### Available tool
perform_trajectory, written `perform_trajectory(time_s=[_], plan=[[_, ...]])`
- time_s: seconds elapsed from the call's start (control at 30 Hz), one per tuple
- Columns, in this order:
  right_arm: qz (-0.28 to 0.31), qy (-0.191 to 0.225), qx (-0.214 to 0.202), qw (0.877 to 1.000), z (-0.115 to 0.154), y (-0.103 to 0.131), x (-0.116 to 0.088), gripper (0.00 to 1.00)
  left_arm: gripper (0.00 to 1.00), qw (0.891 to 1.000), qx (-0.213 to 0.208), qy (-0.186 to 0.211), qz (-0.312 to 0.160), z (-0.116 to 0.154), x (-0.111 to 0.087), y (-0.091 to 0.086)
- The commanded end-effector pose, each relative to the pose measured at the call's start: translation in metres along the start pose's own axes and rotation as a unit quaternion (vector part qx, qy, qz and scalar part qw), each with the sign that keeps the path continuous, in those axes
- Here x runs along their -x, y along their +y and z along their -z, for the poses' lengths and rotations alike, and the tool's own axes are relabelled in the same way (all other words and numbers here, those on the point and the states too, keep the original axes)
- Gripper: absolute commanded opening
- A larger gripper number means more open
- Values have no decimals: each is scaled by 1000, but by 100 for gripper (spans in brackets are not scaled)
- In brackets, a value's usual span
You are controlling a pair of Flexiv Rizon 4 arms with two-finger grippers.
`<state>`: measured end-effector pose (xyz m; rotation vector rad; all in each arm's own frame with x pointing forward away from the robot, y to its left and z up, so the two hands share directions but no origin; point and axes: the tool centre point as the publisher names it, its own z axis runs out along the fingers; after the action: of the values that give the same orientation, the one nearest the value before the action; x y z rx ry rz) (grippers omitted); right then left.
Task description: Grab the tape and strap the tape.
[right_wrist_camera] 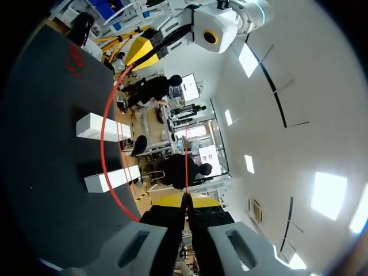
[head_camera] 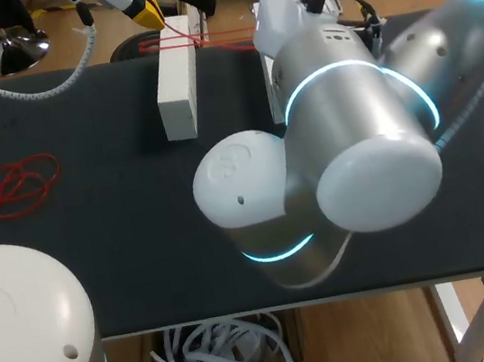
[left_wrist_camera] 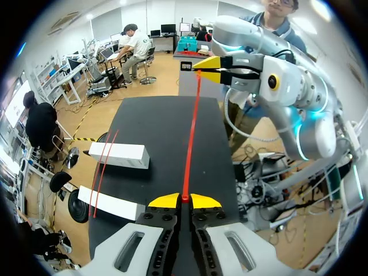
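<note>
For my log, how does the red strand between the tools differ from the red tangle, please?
The strand is one line, the tangle many loops. The strand is gripped by left tool and right tool; the tangle lies loose on the table. Both are red.

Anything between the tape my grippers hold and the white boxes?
Nothing visible. The red tape runs from left gripper to right gripper; only bare black table lies between it and the white boxes.

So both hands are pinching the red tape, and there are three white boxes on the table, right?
Not three: the left wrist view shows two white boxes on the table. Left hand and right hand do pinch the red tape.
</note>
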<state>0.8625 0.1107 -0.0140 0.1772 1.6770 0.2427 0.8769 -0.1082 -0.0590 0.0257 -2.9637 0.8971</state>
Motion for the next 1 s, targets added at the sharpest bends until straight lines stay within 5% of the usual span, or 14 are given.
perform_trajectory(time_s=[0.03,0.7,1.0], plan=[[2,5,2,1000,5,1,3,0,0,1000,2,0,1,1,-1,0],[2,24,10,1000,19,3,0,0,0,1000,2,0,1,1,-1,0],[3,3,3,1000,0,5,1,0,0,1000,2,0,1,1,-1,0]])
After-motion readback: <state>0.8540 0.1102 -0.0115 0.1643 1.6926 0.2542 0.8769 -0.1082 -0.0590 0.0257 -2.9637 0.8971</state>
